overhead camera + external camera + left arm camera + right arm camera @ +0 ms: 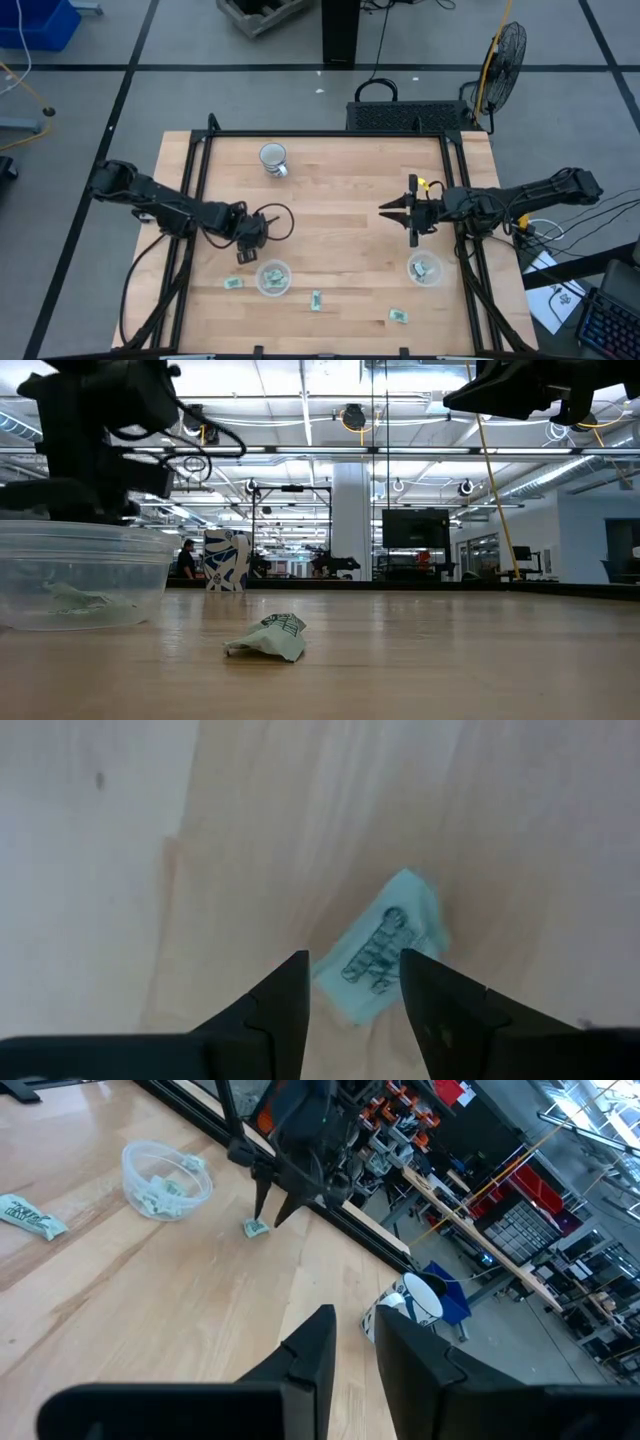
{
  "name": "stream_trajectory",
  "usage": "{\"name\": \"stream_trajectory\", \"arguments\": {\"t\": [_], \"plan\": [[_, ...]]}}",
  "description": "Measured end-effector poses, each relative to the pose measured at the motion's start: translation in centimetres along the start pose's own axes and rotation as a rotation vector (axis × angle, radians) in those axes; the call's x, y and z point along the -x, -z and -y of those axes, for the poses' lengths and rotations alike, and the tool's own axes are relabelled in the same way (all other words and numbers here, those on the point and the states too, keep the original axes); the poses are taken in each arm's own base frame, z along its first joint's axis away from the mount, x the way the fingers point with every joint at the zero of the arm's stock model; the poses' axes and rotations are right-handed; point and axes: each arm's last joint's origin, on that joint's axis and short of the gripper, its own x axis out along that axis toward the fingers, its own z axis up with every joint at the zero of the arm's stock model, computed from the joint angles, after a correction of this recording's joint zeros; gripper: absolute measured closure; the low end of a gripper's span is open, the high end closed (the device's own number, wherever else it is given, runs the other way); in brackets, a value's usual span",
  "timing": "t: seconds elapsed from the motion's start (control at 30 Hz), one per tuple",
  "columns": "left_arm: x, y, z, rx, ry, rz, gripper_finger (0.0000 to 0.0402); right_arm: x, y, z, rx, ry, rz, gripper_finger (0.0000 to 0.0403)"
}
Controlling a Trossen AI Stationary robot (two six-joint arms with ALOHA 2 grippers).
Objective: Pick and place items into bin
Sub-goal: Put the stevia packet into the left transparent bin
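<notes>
My left gripper (352,960) is open and points down over a pale-green wrapped piece (385,945) lying flat on the wood. Its fingers stand on either side of the piece; I cannot tell whether they touch it. The high view shows this left gripper (244,248) just left of a clear cup (273,277) that holds several pieces. Three more pieces lie on the table (233,283), (316,299), (398,316). My right gripper (402,211) is open and hovers right of centre, above and beyond a second clear cup (425,269) with pieces in it.
A white-and-grey mug (273,159) stands near the far edge. Black rails (199,170) frame the table on the left, right and far sides. Bare wood lies between the two arms. In the low view one piece (270,638) lies close in front, with the cup (80,575) at the left.
</notes>
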Motion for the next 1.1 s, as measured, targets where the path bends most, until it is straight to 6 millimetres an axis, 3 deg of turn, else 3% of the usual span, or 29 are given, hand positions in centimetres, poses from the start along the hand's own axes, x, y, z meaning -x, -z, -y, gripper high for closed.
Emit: {"name": "stream_trajectory", "arguments": {"t": [0.17, 0.57, 1.1], "plan": [[-1.12, 1.16, -0.58, 0.044, 0.036, -0.076, 0.0238, 0.0, 0.0, -0.01, 0.0, -0.001, 0.0, 0.0337], [-1.2, 0.99, -0.45, -0.035, 0.046, -0.045, 0.0244, 0.0, 0.0, 0.0, 0.0, 0.0, 0.0, 0.0337], [-1.12, 0.33, -0.03, 0.014, 0.11, 0.002, 0.0391, 0.0, 0.0, 0.0, 0.0, 0.0, 0.0, 0.0337]]}}
